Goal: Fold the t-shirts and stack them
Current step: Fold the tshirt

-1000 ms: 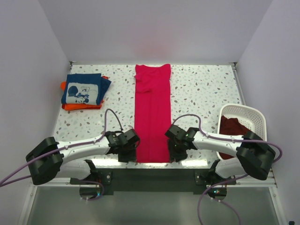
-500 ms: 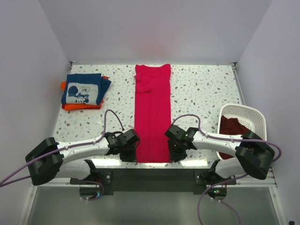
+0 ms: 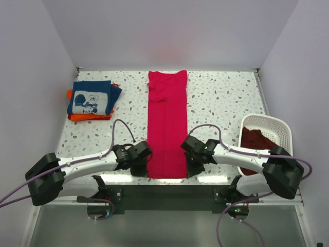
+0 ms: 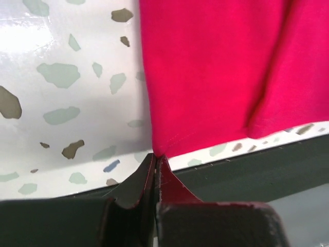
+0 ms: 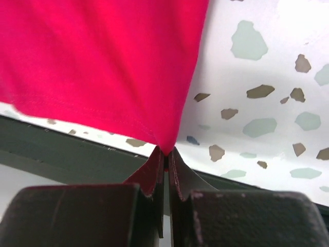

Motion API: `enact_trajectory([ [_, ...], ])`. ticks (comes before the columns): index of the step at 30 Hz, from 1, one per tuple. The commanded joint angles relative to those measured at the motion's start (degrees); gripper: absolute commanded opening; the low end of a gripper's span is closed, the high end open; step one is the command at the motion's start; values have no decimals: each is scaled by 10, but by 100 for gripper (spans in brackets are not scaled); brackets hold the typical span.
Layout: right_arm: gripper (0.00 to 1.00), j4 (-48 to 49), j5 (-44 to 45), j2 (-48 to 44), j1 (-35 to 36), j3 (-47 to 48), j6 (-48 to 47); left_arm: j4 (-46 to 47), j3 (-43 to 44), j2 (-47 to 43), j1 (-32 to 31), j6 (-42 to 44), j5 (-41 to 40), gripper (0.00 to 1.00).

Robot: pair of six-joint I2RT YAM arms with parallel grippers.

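The crimson-pink t-shirt (image 3: 167,123) lies as a long narrow strip down the middle of the table, collar end at the back. My left gripper (image 3: 145,172) is shut on its near left hem corner (image 4: 157,151). My right gripper (image 3: 189,170) is shut on its near right hem corner (image 5: 166,148). Both corners sit at the table's near edge. A folded navy t-shirt with white print (image 3: 91,97) lies on a folded orange t-shirt (image 3: 90,117) at the back left. A dark maroon t-shirt (image 3: 255,140) lies in the basket.
The white plastic laundry basket (image 3: 275,127) stands at the right edge of the table. The speckled tabletop (image 3: 221,98) ends in a dark front edge (image 4: 247,164) just below both grippers.
Both arms have barely moved, and the shirt's near hem has stayed where it was. The stack and the basket have not moved.
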Motion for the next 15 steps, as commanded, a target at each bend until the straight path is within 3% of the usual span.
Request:
enact_trajectory([
  [1,0,-31,8,-32,1,39,3,-37,42,-34,1,7,-18,0],
  [8,0,-60,41,-2,-3,102,-11,-50,100,-14,8,18,-36,0],
  [15,0,-76,67,41,-44,169,-43,-51,135,12,61,56,-37,0],
])
